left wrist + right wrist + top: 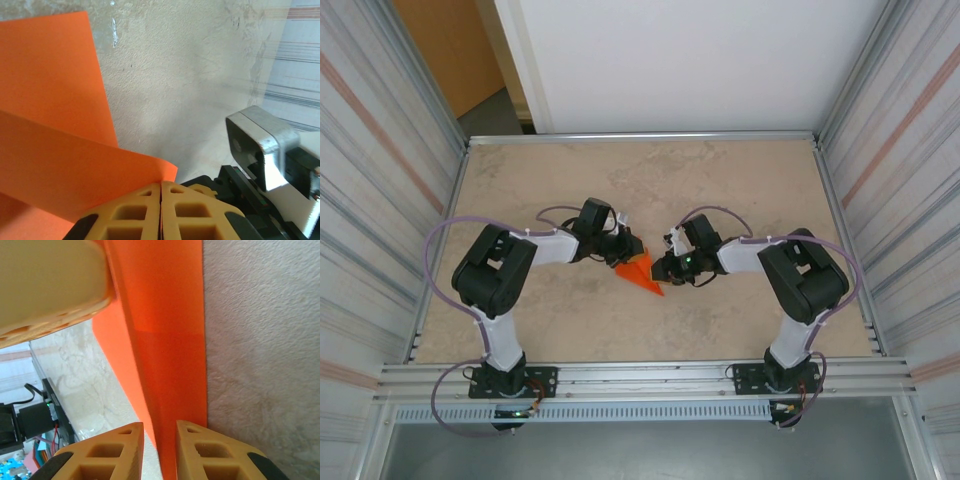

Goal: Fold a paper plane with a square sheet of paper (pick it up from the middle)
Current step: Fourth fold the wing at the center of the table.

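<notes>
Already folded, the orange plane [642, 272] lies mid-table between two grippers.

Largest first: the beige table [740, 180] carries both black arms, the left arm [495, 265] and right arm [805, 270] each bent inward towards its centre. Between them the plane [50, 165] is a narrow creased wedge, its tip pointing at the near edge (layers overlap, as the left wrist view shows). The left gripper [625, 250] is at the plane's far-left edge; in its own view the left gripper [161, 186] has its yellow jaws pressed together, pinching a corner of the fold. The right gripper [665, 268] is just beside the plane's right side. In its wrist view the right gripper [159, 426] has its jaws apart, and the plane [165, 315] runs lengthwise through the gap.
</notes>
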